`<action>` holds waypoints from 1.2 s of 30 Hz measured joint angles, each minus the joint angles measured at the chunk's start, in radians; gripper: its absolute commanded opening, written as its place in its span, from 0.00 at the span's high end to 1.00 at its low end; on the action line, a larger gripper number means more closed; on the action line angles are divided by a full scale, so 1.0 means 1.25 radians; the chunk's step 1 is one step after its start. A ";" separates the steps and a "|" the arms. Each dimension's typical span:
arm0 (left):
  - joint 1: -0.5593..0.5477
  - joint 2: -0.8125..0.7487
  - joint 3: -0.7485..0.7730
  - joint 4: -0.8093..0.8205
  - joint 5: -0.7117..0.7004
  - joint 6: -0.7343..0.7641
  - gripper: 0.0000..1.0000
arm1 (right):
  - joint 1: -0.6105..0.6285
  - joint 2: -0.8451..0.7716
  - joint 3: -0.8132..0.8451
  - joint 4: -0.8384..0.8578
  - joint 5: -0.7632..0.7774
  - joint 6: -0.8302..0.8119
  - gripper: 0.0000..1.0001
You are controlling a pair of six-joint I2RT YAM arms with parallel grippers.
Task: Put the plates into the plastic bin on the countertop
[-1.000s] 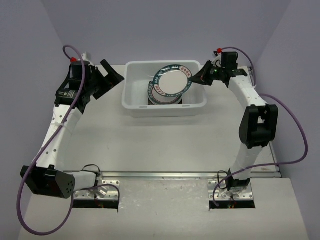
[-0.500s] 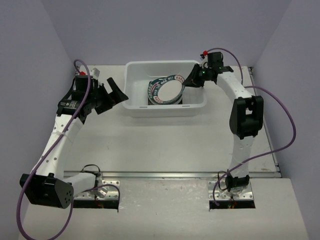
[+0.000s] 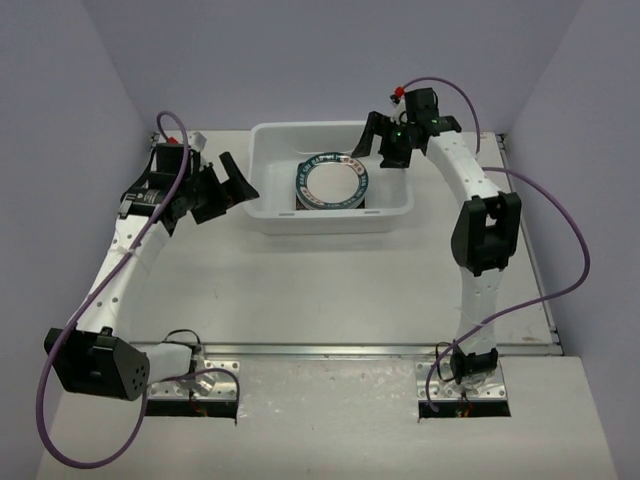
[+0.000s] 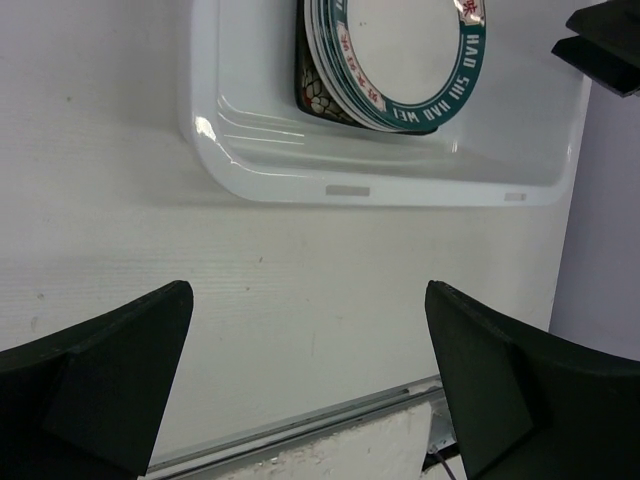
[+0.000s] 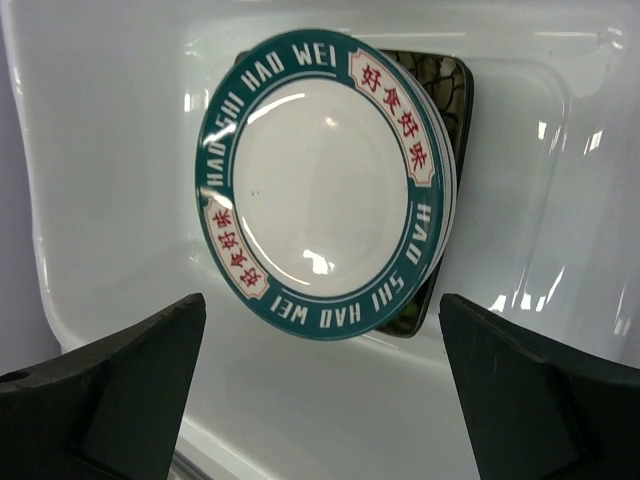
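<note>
The white plastic bin (image 3: 265, 205) stands at the back middle of the countertop (image 3: 330, 290). Inside it lies a stack of plates (image 3: 333, 182). On top is a round white plate with a teal rim and red characters (image 5: 325, 185), and a black square plate (image 5: 452, 92) shows underneath. My right gripper (image 3: 381, 147) hovers open over the bin's right end, with nothing between its fingers (image 5: 120, 390). My left gripper (image 3: 225, 190) is open and empty over the countertop just left of the bin. From its wrist view the bin (image 4: 380, 185) and plates (image 4: 405, 60) lie ahead of it.
A metal rail (image 3: 330, 350) runs along the countertop's near edge, in front of the arm bases. Lilac walls close in the back and both sides. The right gripper's black finger (image 4: 605, 45) shows at the top right of the left wrist view.
My right gripper has opened and let go of the round plate, which now lies flat on the stack in the bin. The left arm has shifted slightly toward the bin.
</note>
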State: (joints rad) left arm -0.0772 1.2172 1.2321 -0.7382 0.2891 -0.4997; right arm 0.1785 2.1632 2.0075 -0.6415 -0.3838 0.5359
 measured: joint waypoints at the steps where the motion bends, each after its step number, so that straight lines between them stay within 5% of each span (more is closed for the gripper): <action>1: 0.000 0.008 0.014 -0.007 -0.008 0.007 0.00 | 0.005 -0.001 0.000 -0.013 0.009 -0.007 0.01; 8: 0.000 0.086 0.202 -0.066 -0.155 0.084 0.00 | 0.024 -0.111 -0.015 -0.115 0.077 -0.062 0.01; 13: 0.000 0.083 0.250 -0.052 -0.330 0.139 0.00 | 0.022 -0.378 -0.099 -0.161 0.208 -0.109 0.01; 23: 0.000 -0.090 0.033 0.080 -0.392 0.166 0.00 | 0.020 -0.876 -0.388 -0.212 0.329 -0.140 0.01; 31: -0.028 -0.192 -0.102 0.081 -0.466 0.164 0.00 | 0.020 -1.103 -0.668 -0.194 0.349 -0.162 0.01; 36: -0.053 -0.246 -0.199 0.058 -0.504 0.165 0.00 | 0.020 -1.173 -0.728 -0.205 0.387 -0.163 0.01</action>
State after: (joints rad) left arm -0.1429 0.9101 0.9837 -0.6653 -0.3414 -0.2938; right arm 0.2039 0.6969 1.0977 -0.8973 0.1005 0.3325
